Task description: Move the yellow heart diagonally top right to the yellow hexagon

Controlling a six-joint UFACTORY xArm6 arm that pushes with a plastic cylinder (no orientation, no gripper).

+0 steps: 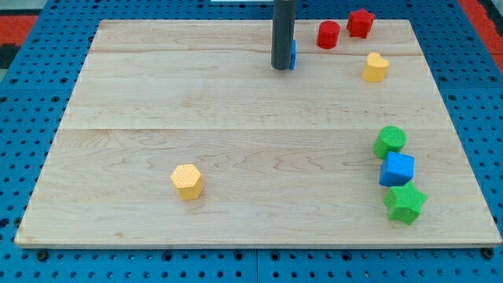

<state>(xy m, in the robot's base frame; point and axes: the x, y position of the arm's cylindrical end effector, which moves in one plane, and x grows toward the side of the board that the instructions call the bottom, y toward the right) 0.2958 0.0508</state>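
Note:
The yellow heart (pixel 375 67) lies near the view's top right on the wooden board (pixel 236 118). The yellow hexagon (pixel 187 181) sits at the lower left of the board's middle, far from the heart. My tip (pixel 280 67) rests on the board near the top centre, well to the left of the heart. It stands in front of a blue block (pixel 292 53), mostly hidden behind the rod, whose shape I cannot make out.
A red cylinder (pixel 328 34) and a red star-like block (pixel 360 22) sit at the top right, above the heart. At the right edge a green cylinder (pixel 390 141), a blue cube (pixel 397 169) and a green star (pixel 405 203) form a column.

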